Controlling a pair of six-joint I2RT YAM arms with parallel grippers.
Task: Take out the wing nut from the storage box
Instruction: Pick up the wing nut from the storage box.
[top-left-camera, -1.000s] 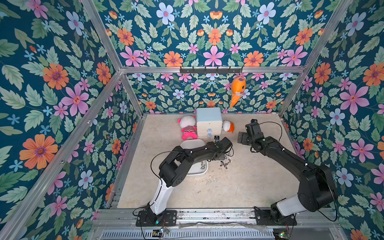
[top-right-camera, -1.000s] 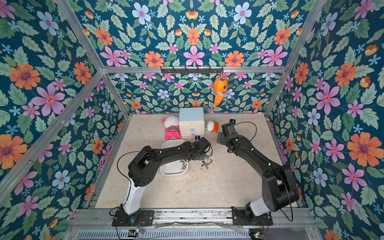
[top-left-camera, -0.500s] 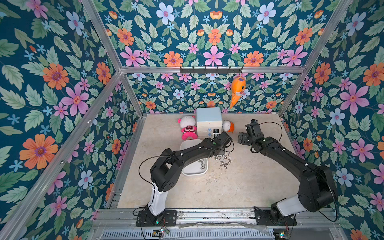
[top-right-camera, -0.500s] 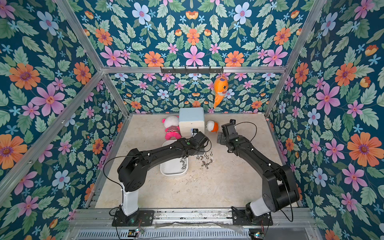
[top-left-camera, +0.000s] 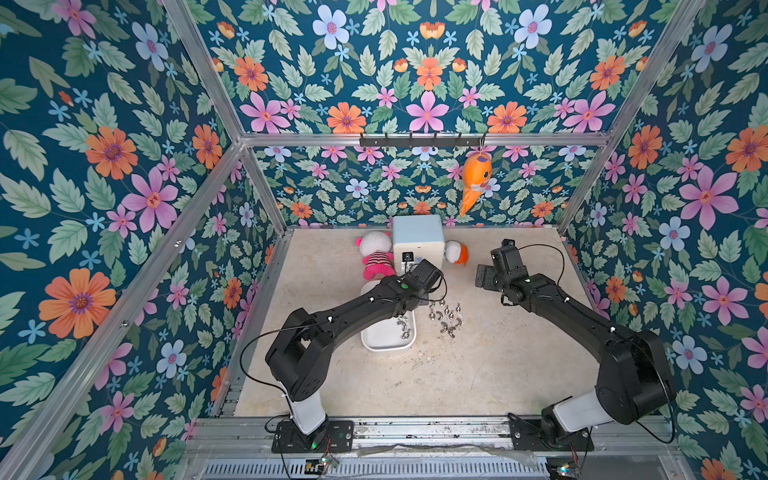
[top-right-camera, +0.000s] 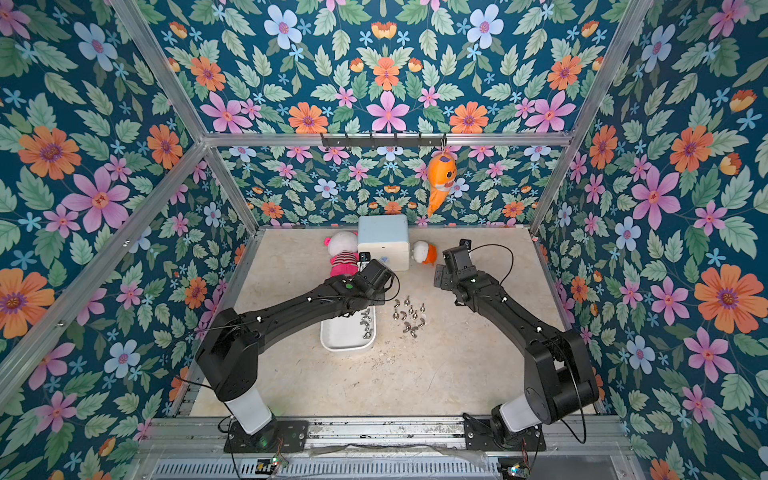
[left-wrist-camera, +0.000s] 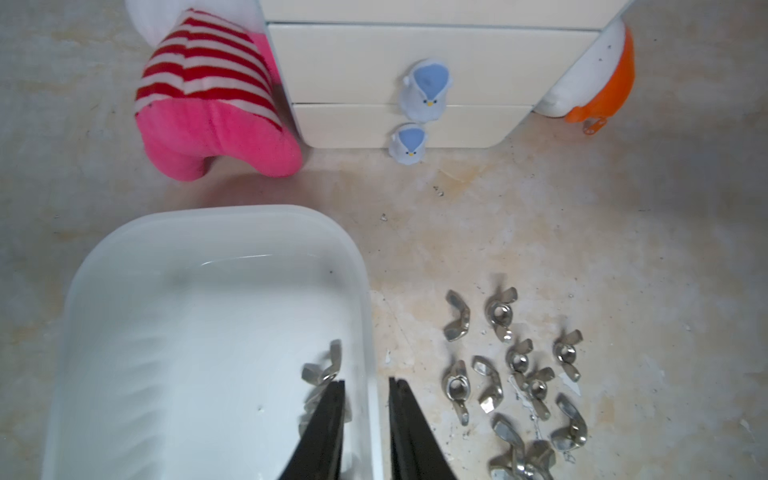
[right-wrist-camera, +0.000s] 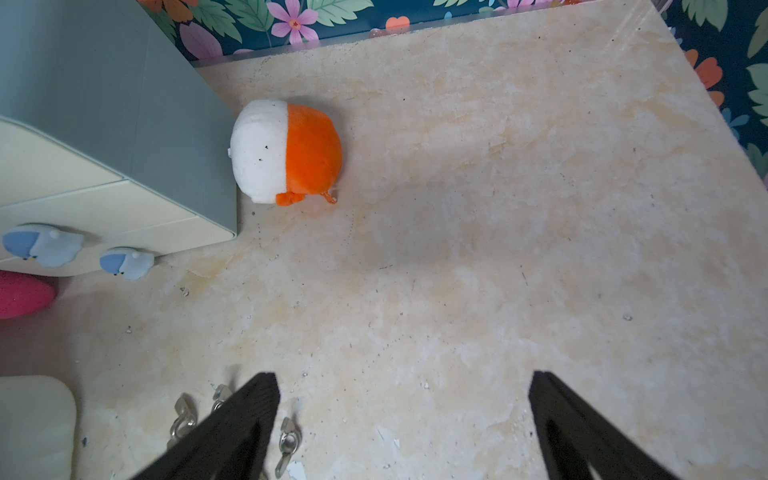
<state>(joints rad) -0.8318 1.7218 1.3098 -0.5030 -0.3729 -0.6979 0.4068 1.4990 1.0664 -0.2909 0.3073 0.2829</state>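
**Storage box** (left-wrist-camera: 208, 214): shallow white tray, flat on the tabletop (top-left-camera: 457, 374) in front of the drawer cabinet (left-wrist-camera: 415, 62). In both top views the left arm covers its far half. The inside is mostly bare.

**Boxed wing nuts** (left-wrist-camera: 322, 372): a few metal pieces bunched against the wall nearest the outside pile. A finger hides part of them, so the count is uncertain. These are the ones left to take out.

**Loose wing nuts** (left-wrist-camera: 519, 374): a scattered cluster on the tabletop just beside the box, not touching its rim. They probably lie this close so that each carry is short.

**Left pincer** (left-wrist-camera: 365, 381): hangs above the box's side rim, one finger over the inside and one over the tabletop. It is spread only narrowly and pinches nothing. It looks placed to reach the boxed nuts directly below.

**Right pincer** (right-wrist-camera: 403, 374): spread wide and empty, over bare tabletop near the far edge of the loose cluster. It seems parked there to leave the left arm room.

**Bystanders**: a pink striped plush (left-wrist-camera: 208, 112) and an orange-and-white plush (right-wrist-camera: 286, 149) flank the cabinet, well clear of the work.
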